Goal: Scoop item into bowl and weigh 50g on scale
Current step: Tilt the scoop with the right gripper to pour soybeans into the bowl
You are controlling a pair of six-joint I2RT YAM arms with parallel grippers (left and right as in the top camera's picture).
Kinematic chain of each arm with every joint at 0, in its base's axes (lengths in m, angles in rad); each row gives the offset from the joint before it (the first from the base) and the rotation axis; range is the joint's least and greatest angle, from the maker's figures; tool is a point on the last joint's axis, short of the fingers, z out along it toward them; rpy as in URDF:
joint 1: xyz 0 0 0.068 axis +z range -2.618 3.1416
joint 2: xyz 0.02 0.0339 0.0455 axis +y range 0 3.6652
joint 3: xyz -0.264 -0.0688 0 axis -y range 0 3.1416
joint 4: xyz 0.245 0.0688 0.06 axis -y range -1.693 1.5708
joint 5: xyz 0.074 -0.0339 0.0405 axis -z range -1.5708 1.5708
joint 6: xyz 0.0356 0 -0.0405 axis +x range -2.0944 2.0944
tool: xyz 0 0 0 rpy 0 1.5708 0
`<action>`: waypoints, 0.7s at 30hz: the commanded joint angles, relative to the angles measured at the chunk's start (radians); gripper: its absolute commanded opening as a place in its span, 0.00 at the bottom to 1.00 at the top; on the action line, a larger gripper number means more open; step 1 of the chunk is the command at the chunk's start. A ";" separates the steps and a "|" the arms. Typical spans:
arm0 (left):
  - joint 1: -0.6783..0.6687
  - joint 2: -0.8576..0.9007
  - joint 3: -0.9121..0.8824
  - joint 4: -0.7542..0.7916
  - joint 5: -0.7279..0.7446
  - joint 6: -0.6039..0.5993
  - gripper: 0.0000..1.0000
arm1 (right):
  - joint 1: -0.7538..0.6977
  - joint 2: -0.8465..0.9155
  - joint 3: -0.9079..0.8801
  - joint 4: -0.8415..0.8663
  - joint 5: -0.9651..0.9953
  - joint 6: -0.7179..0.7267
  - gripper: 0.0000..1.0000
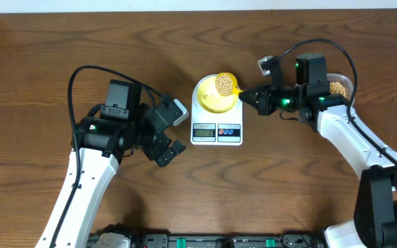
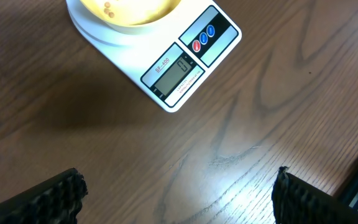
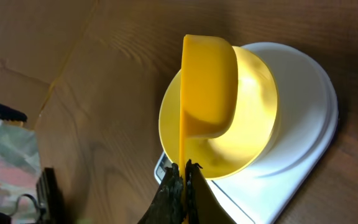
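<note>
Overhead, round tan beans (image 1: pixel 223 84), bright yellow spoon (image 1: pixel 235 85)

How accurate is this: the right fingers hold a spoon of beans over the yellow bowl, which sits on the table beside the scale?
One error: the overhead view shows the bowl on the scale, not beside it. The right fingers do hold the measuring spoon of beans over it.

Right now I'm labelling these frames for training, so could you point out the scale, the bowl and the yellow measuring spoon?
scale (image 2: pixel 174 74), left wrist view, on its digital display.
bowl (image 1: pixel 209 105), overhead view, on its bare inside.
measuring spoon (image 3: pixel 210 87), right wrist view, on the outside of its cup.
</note>
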 commanded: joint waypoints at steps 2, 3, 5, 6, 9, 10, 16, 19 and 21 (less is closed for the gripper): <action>0.005 -0.003 0.018 -0.002 0.002 0.017 0.98 | 0.012 0.006 -0.003 0.004 -0.007 -0.116 0.01; 0.005 -0.003 0.018 -0.002 0.002 0.017 0.98 | 0.012 0.006 -0.003 0.003 -0.007 -0.131 0.01; 0.005 -0.003 0.018 -0.002 0.002 0.017 0.98 | 0.012 0.006 -0.003 0.003 -0.007 -0.165 0.01; 0.005 -0.003 0.018 -0.002 0.001 0.017 0.98 | 0.012 0.006 -0.003 0.003 -0.007 -0.182 0.01; 0.005 -0.003 0.018 -0.002 0.002 0.017 0.98 | 0.013 0.006 -0.003 0.003 -0.006 -0.228 0.01; 0.005 -0.003 0.018 -0.002 0.002 0.017 0.98 | 0.014 0.006 -0.003 0.003 -0.005 -0.237 0.01; 0.005 -0.003 0.018 -0.002 0.002 0.017 0.98 | 0.035 0.006 -0.003 0.003 0.102 -0.291 0.01; 0.005 -0.003 0.018 -0.002 0.002 0.017 0.98 | 0.049 0.006 -0.003 0.003 0.107 -0.313 0.01; 0.005 -0.003 0.018 -0.002 0.002 0.017 0.98 | 0.058 0.006 -0.003 0.003 0.113 -0.312 0.01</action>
